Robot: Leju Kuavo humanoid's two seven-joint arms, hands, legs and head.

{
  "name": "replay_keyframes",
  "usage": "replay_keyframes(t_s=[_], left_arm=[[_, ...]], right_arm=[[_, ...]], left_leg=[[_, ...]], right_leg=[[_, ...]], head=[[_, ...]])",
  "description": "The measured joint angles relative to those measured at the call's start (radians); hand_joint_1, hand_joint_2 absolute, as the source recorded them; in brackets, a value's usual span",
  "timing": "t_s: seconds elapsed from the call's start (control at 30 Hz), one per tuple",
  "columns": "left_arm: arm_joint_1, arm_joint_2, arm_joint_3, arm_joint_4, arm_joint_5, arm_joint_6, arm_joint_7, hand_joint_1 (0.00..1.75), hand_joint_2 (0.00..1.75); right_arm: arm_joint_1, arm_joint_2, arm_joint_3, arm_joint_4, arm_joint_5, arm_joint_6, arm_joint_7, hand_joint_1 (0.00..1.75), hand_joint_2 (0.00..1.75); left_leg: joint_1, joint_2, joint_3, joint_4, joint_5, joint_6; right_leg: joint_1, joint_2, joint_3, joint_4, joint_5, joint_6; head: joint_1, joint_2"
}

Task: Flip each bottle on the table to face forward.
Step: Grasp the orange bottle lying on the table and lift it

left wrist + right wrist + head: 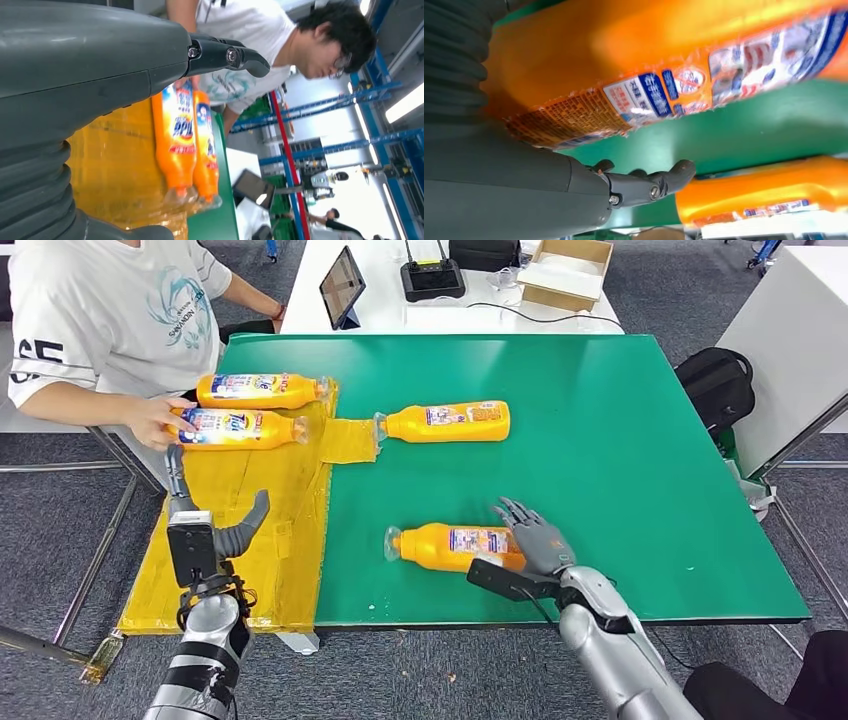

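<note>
On the green table [620,440] you've got four orange bottles, all lying flat w/ long axes running left-right. Near bottle [455,546] lies at the front edge, clear cap pointing left, label up. Your right hand [530,535] rests against its base end, fingers straight, reaching past its far side; can't tell if it's truly gripping. Middle bottle [447,422] lies further back, cap left, just beside a yellow taped patch [347,440]. Two more sit on the yellow sheet [250,540] at left, caps pointing right: rear bottle [262,391] and front bottle [238,428], close alongside each other. A person's hand [155,418] touches the front one. Your left hand [205,525] hovers over the yellow sheet, fingers apart, holding nothing. Behind: white desk w/ tablet [341,285], router [432,278], cardboard box [565,270]. Grey carpet; black backpack [715,385] on the right.
</note>
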Motion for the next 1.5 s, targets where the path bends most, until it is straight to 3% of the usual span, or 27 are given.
replay_keyframes(t_s=[0.4, 0.43, 0.57, 0.6, 0.77, 1.3, 1.4, 1.5], left_arm=[[-0.046, -0.011, -0.036, 0.071, 0.014, 0.011, 0.000, 0.00, 1.75], [-0.050, -0.011, -0.038, 0.077, 0.020, 0.009, 0.000, 0.00, 1.75], [-0.070, -0.013, -0.047, 0.107, 0.049, -0.002, 0.000, 0.00, 1.75], [-0.075, -0.013, -0.049, 0.114, 0.056, -0.003, 0.000, 0.00, 1.75], [-0.098, -0.014, -0.055, 0.143, 0.077, -0.003, 0.000, 0.00, 1.75], [-0.110, -0.014, -0.069, 0.176, 0.097, -0.006, 0.000, 0.00, 1.75], [-0.109, -0.014, -0.070, 0.177, 0.098, -0.001, 0.000, 0.00, 1.75], [-0.097, -0.014, -0.068, 0.174, 0.098, -0.007, 0.001, 0.00, 1.75]], right_arm=[[-0.256, 0.031, 0.071, 0.311, -0.061, 0.181, -0.049, 0.00, 1.75], [-0.271, 0.032, 0.077, 0.332, -0.069, 0.193, -0.057, 0.07, 1.75], [-0.321, 0.037, 0.098, 0.407, -0.109, 0.251, -0.087, 1.63, 1.75], [-0.331, 0.037, 0.104, 0.423, -0.121, 0.268, -0.094, 1.72, 1.75], [-0.368, 0.036, 0.126, 0.479, -0.169, 0.329, -0.123, 1.75, 1.75], [-0.384, 0.034, 0.146, 0.518, -0.228, 0.329, -0.142, 1.75, 1.75], [-0.371, 0.036, 0.147, 0.508, -0.270, 0.269, -0.158, 1.75, 1.75], [-0.298, 0.049, 0.125, 0.435, -0.337, 0.079, -0.194, 1.75, 1.75]], left_leg=[[0.000, 0.001, 0.002, 0.000, 0.001, 0.001], [0.000, 0.001, 0.003, 0.000, 0.001, 0.001], [0.000, 0.002, 0.006, 0.000, 0.001, 0.001], [0.000, 0.002, 0.007, 0.000, 0.001, 0.001], [0.000, 0.004, 0.010, 0.000, 0.001, 0.001], [0.000, 0.005, 0.010, 0.000, 0.001, 0.001], [0.000, 0.005, 0.010, 0.000, 0.001, 0.001], [0.000, 0.004, 0.008, 0.000, 0.001, 0.001]], right_leg=[[0.000, 0.000, 0.001, 0.000, 0.002, -0.002], [0.000, 0.000, 0.001, 0.000, 0.002, -0.002], [0.000, 0.001, 0.003, 0.000, 0.003, -0.002], [0.000, 0.001, 0.004, 0.000, 0.003, -0.002], [0.000, 0.003, 0.006, 0.000, 0.003, -0.002], [0.000, 0.004, 0.007, 0.000, 0.003, -0.002], [0.000, 0.004, 0.007, 0.000, 0.003, -0.002], [0.001, 0.004, 0.007, 0.000, 0.003, -0.002]], head=[[0.000, 0.000], [0.000, 0.000], [0.000, 0.000], [0.000, 0.000], [0.000, 0.000], [0.000, 0.000], [0.000, 0.000], [0.000, 0.000]])
